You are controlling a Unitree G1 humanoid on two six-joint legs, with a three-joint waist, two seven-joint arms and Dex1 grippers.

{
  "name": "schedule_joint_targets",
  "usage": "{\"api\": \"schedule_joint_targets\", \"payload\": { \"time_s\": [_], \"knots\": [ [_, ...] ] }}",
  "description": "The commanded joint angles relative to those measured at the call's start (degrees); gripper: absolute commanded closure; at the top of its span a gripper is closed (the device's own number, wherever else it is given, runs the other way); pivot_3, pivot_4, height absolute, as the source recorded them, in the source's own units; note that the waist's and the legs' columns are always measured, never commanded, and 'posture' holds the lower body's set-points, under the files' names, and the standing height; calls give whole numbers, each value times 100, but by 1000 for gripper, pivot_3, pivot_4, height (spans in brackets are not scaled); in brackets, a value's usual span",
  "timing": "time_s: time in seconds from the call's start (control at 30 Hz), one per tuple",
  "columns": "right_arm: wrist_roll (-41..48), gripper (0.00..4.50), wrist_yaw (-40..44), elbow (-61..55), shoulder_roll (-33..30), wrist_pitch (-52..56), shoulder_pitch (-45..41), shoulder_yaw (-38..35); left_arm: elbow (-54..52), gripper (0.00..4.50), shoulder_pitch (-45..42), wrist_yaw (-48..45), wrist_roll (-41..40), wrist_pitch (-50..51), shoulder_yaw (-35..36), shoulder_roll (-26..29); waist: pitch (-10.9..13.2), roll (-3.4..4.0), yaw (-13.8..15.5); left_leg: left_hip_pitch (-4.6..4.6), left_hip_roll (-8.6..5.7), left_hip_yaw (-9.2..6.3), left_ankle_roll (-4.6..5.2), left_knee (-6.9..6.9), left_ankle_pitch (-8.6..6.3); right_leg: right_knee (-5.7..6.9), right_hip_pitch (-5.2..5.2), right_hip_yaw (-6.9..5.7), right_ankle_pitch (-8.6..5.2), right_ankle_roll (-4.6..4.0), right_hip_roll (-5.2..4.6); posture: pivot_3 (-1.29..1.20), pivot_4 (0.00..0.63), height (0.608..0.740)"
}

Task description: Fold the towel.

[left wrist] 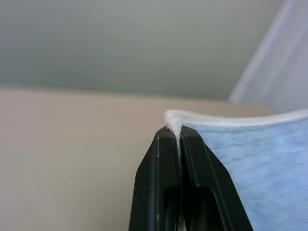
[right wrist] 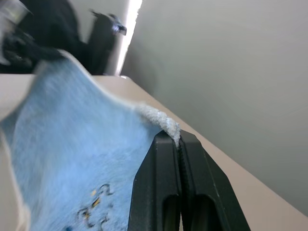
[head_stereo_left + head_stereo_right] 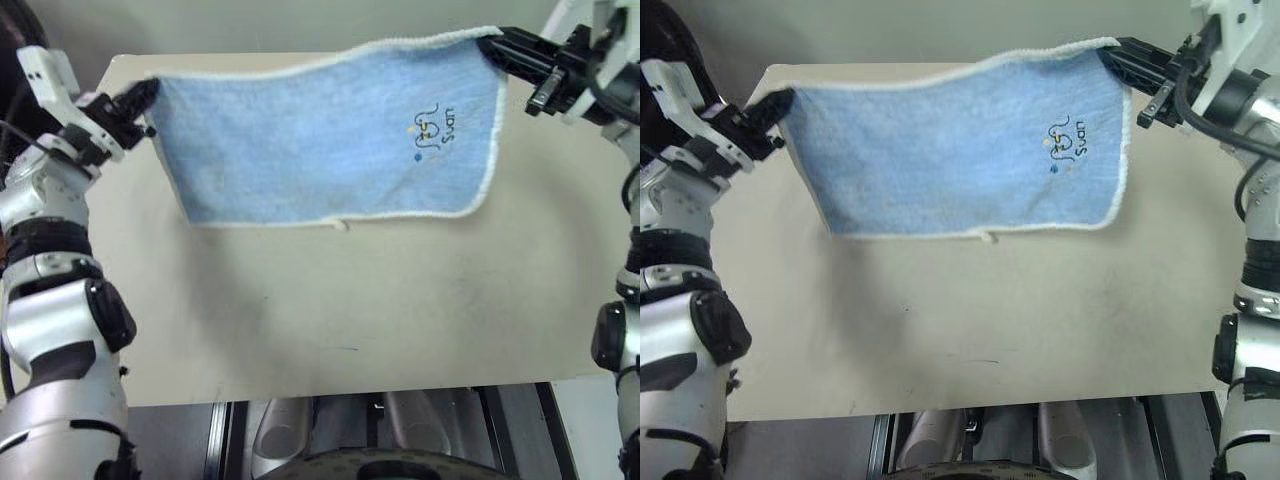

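Observation:
The towel [image 3: 320,140], light blue with a white stitched border and a small dark embroidered mark [image 3: 432,128] near its right end, hangs stretched in the air above the beige table [image 3: 330,310]. My left gripper [image 3: 150,92] is shut on its upper left corner, and my right gripper [image 3: 492,42] is shut on its upper right corner. The lower edge hangs free, and the towel casts a shadow on the table. In the left wrist view the black fingers [image 1: 159,183] pinch the white corner [image 1: 173,122]; the right wrist view shows its fingers [image 2: 161,187] clamped on the other corner [image 2: 163,122].
The table's front edge [image 3: 340,385] runs across the lower part of the head views. A grey wall [image 3: 300,25] stands behind the table's far edge.

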Motion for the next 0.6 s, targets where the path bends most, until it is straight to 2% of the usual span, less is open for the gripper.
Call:
{"api": "schedule_joint_targets", "payload": {
  "time_s": [0.03, 0.17, 0.33, 0.47, 0.6],
  "knots": [
    [-494, 4500, -183, 1224, 296, -910, -723, 45, 690, 4470, -713, 427, 295, -1021, 112, -20, 1, 2, -5, -2, 0, 1, 0, -1, 0, 0, -3, 0, 0, 0, 0, 0, 150, 703],
    [-1057, 4500, -451, 3040, 662, -2127, -1576, 121, 1121, 4470, -1257, 747, 394, -1754, 270, -114, 6, 10, -23, -26, 1, 4, 4, -2, 2, -1, -28, 0, 7, 8, -1, 0, 150, 703],
    [-953, 4500, -168, 3892, 831, -3348, -1653, -219, 1135, 4470, -1247, -146, 296, -1873, 457, 30, 7, 11, -44, -65, 10, -1, -7, -1, 10, 1, -67, -11, 24, 37, -2, 0, 150, 703],
    [-582, 4500, 451, 3266, 717, -3385, -920, -434, 948, 4470, -758, -1354, 321, -1537, 405, 335, 6, 10, -40, -109, 11, 8, -15, 0, 5, 0, -106, -12, 20, 38, -4, 0, 150, 703],
    [-116, 4500, 747, 1805, 568, -2790, 396, -637, 617, 4470, 49, -2540, 451, -956, 158, 783, 7, 12, -39, -124, 12, 8, -19, 9, -10, -4, -116, -10, 11, 43, -6, 0, 150, 703]
  ]
}}
